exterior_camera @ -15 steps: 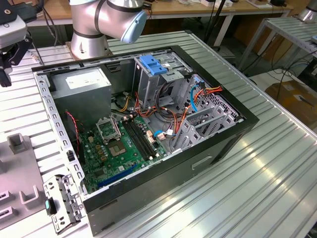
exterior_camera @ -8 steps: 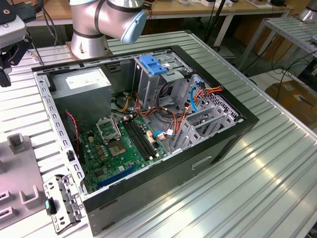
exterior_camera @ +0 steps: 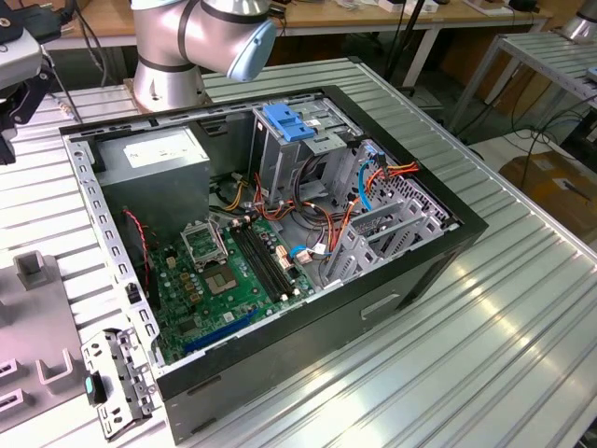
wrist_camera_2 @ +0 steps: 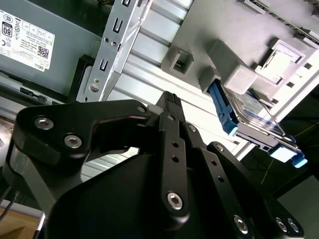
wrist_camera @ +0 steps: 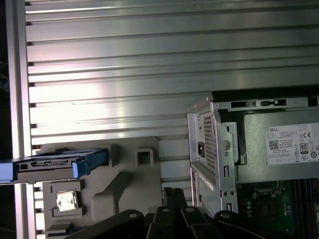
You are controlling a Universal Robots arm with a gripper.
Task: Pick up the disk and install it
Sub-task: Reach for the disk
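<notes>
The gripper [wrist_camera_2: 169,102] has its jaws drawn narrow and holds nothing; it is apart from the disk [wrist_camera_2: 256,117]. The disk sits on edge in a grey holder [wrist_camera_2: 199,30]. In the exterior view, the holder lies at 9 o'clock of the computer case [exterior_camera: 308,308].

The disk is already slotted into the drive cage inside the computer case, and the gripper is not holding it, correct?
Not quite. The disk is not in the drive cage: it sits in the grey holder on the table, outside the computer case, as the second wrist view shows. The gripper is indeed not holding it.
</notes>
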